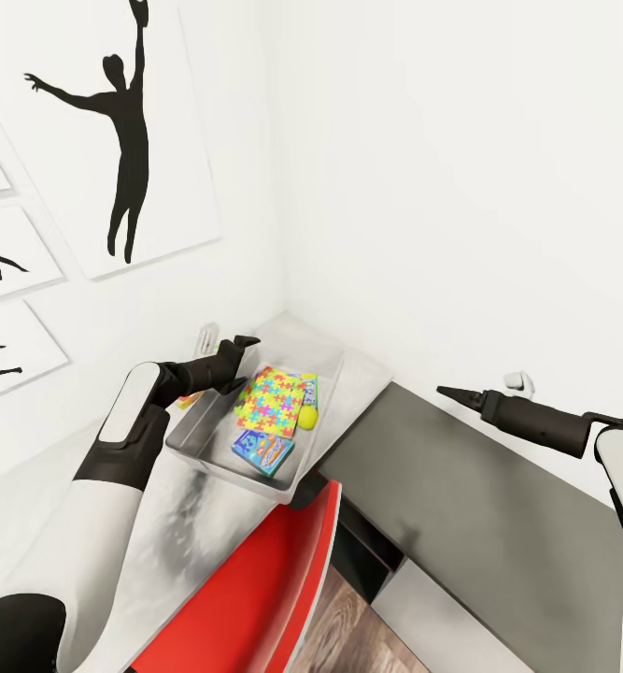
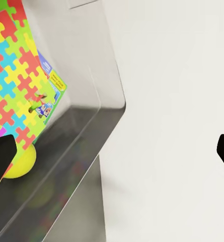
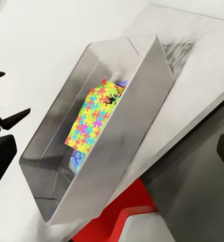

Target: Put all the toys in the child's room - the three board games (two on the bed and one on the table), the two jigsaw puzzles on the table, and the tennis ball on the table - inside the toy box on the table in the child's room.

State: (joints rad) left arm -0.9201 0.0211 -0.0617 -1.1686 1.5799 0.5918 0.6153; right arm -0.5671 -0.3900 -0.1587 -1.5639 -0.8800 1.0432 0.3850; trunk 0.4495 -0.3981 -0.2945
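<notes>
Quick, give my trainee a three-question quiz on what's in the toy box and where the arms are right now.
1. True or false: the tennis ball lies inside the toy box.
2. What lies under the jigsaw puzzle, towards the far wall? A) a green-edged box B) a red chair C) nothing
3. Fill in: the left gripper hovers over the box's ___ wall, beside the picture wall.

Key: 1 true; 2 A; 3 left.
</notes>
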